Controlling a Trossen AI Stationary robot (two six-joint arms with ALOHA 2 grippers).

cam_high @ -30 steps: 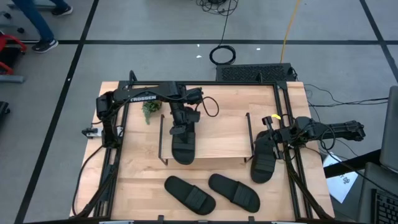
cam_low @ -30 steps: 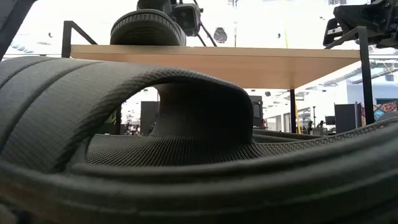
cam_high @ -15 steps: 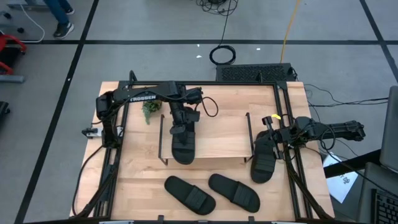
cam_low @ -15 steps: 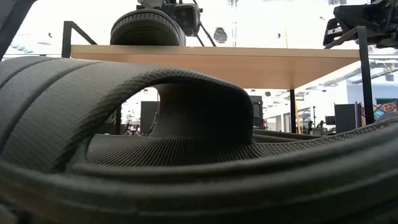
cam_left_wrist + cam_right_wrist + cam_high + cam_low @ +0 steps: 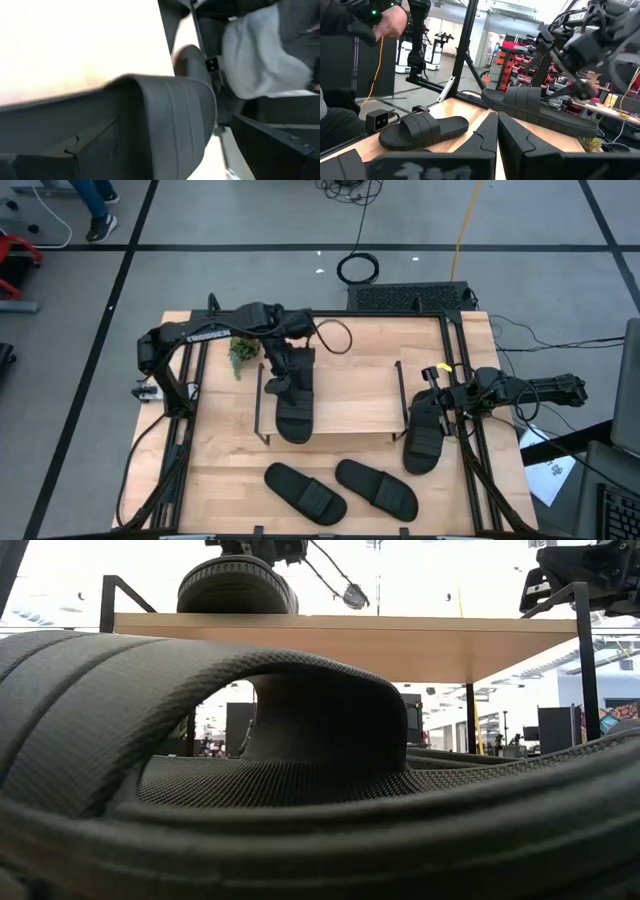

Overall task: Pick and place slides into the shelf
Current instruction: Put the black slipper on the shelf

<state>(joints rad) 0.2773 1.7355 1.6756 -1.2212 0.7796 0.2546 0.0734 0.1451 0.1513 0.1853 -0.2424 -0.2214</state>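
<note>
A low rack with a light wood plank top and thin black wire side frames, the shelf (image 5: 345, 402), stands in the middle of a larger pale wooden table (image 5: 225, 480). One all-black slide sandal with a wide ribbed strap (image 5: 293, 402) lies on the plank top toward the shelf's left end, its front end jutting past the shelf's near edge; from table height its rounded sole (image 5: 238, 587) shows resting on the plank. The left gripper (image 5: 281, 369) sits over the rear part of this sandal, at the shelf's far-left corner; its fingers are wide apart. A second black slide (image 5: 425, 432) lies just outside the shelf's right wire frame, with the right gripper (image 5: 447, 395) above its rear end, fingers closed together and holding nothing visible. Two more black slides lie on the table in front of the shelf: one (image 5: 304, 491) before its left half, the other (image 5: 376, 488) before its right half. A small green plant sprig (image 5: 241, 352) sits just beyond the shelf's far-left corner.
</note>
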